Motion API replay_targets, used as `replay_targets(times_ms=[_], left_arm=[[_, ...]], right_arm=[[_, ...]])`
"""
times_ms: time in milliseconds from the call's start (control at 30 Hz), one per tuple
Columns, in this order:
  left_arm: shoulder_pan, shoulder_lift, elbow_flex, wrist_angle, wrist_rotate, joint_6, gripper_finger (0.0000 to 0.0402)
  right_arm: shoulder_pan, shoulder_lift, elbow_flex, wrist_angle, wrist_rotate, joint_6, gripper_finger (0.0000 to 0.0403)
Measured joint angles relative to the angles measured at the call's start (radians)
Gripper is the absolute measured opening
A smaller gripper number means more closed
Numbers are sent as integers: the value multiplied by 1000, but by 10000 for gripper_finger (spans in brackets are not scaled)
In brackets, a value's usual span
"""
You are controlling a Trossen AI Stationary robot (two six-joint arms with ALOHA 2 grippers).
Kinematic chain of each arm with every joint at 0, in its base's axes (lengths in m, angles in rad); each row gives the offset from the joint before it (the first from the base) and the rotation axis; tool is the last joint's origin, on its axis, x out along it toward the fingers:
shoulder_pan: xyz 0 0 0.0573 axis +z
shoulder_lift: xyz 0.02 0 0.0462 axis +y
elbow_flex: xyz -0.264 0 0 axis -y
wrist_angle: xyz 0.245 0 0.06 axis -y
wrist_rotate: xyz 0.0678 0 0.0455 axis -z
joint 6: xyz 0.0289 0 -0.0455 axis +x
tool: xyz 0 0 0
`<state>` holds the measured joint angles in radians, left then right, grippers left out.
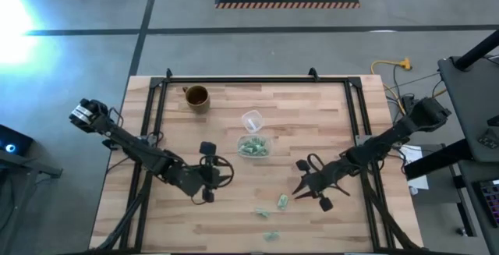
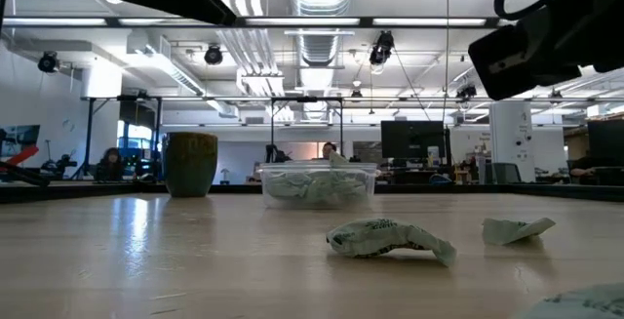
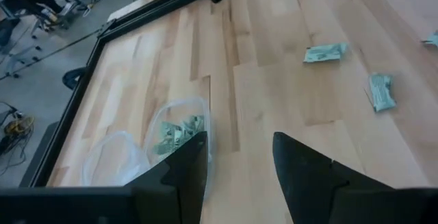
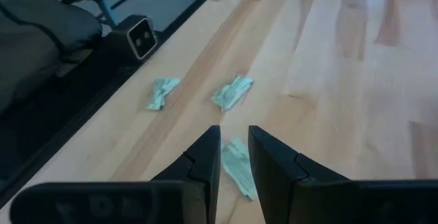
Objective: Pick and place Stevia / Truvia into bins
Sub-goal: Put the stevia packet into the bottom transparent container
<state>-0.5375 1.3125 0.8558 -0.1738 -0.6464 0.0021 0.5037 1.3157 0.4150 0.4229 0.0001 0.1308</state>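
High view: left gripper (image 1: 221, 171) over mid-desk (image 1: 327, 107), just short of the clear bin (image 1: 253, 147), fingers spread and empty. Bin already holding a heap of green-white Stevia packets. Square clear lid (image 1: 252, 120) just beyond the bin, brown mug (image 1: 196, 97) near the far desk edge. Right gripper (image 1: 302, 189) low over the near-right part of the desk, beside a loose packet (image 1: 282, 201); two more loose packets nearer the front edge.

Low view: bin (image 2: 318, 184) at mid-depth with packets piled inside, mug (image 2: 190, 164) to its side. Crumpled packet (image 2: 388, 238) flat on the desk in front, another (image 2: 517, 229) a little farther off. Both grippers visible at the top edge. People seated far off in the room.

Left wrist view: left fingers (image 3: 188, 159) wide apart, nothing between them, bin (image 3: 179, 125) just ahead, two stray packets farther across the desk.

Right wrist view: right fingers (image 4: 205, 157) narrowly apart, above the desk, short of one packet (image 4: 238, 166) lying on it. Two other packets (image 4: 234, 91) ahead.

Risk, judged: thin, flat packet likely to slip out or stay down if fingers close above it; crumpled paper may be caught by a corner only and drop before the bin. Left gripper close to the light bin, so a nudge could shove or tip it.
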Motion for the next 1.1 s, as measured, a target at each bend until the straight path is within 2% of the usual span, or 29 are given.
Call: replay_targets(times_ms=[200, 533, 733, 1100], left_arm=[[-7, 0, 0, 1, 0, -27, 148], [-13, 1, 0, 0, 0, -78, 148], [-18, 2, 0, 1, 3, -109, 148], [-22, 2, 0, 0, 6, -111, 148]], right_arm=[[29, 147, -7, 132, 0, -15, 68], [29, 383, 105, 142, 0, -6, 72], [28, 410, 153, 130, 1, -51, 109], [26, 430, 151, 141, 29, -52, 196]])
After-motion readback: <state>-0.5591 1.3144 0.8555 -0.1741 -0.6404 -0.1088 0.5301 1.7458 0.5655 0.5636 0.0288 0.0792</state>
